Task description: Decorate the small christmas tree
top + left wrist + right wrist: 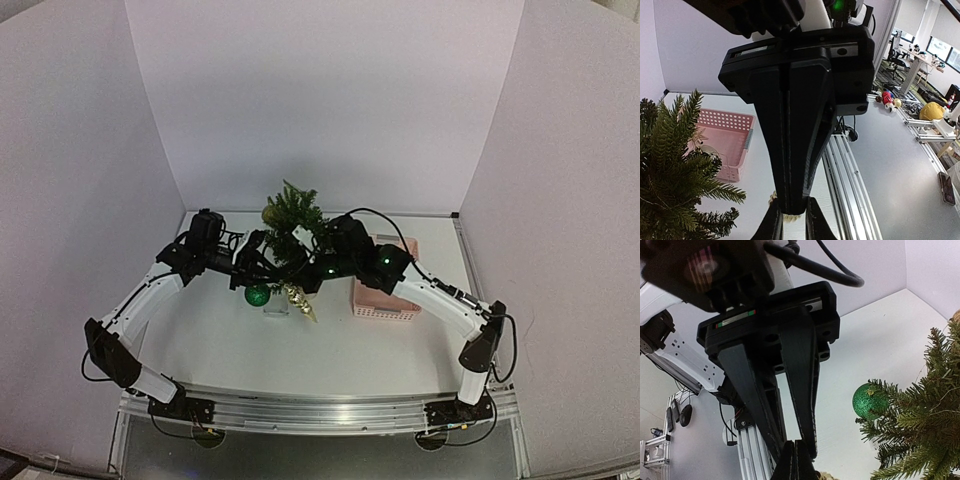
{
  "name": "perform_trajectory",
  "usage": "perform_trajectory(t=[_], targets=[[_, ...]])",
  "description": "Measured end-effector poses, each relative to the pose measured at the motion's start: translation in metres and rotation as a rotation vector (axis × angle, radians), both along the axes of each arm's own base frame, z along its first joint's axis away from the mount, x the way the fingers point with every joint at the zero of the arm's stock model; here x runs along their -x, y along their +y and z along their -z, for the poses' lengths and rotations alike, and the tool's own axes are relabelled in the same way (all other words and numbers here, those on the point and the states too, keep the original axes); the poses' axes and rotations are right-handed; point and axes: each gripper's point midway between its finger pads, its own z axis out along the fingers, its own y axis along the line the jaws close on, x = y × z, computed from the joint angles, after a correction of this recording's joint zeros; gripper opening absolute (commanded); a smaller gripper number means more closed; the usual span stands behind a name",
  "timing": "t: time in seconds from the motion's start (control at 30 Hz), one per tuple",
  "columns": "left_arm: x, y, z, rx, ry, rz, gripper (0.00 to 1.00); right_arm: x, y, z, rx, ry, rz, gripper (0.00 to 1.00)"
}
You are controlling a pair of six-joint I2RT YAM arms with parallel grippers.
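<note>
1. Right gripper (790,206) and left gripper (792,229) are meeting tip to tip beside the small christmas tree (290,215), centre of the top view. It looks like a hand-over of a pale beaded piece (787,218).
2. Right jaws are sitting pressed shut. Left jaws are standing narrow around that piece, and I cannot tell whether they are gripping it.
3. The tree is standing upright, its long axis running up the frame and its tip pointing toward the top edge.

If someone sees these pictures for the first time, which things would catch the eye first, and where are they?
The small christmas tree stands out first, dark green at the back middle of the white table, with the left arm and the right arm bent in, meeting at it. Next come the glittery green ball by its lower branches on the left, and the pink basket just right of the tree.
</note>
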Motion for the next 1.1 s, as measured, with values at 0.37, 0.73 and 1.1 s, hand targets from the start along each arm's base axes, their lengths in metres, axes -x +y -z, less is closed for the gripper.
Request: perform_trajectory(t=[0.37, 0.73, 1.1], targets=[[0.003, -0.003, 0.007, -0.011, -0.015, 0.021, 0.24, -0.006, -0.005, -0.01, -0.028, -0.006, 0.016, 0.0], [0.001, -0.004, 0.009, -0.019, -0.021, 0.01, 0.19, -0.005, -0.005, -0.011, -0.034, -0.001, 0.005, 0.0], [-0.006, -0.005, 0.011, -0.034, -0.029, -0.024, 0.01, -0.002, -0.005, -0.012, -0.038, 0.008, -0.012, 0.0]])
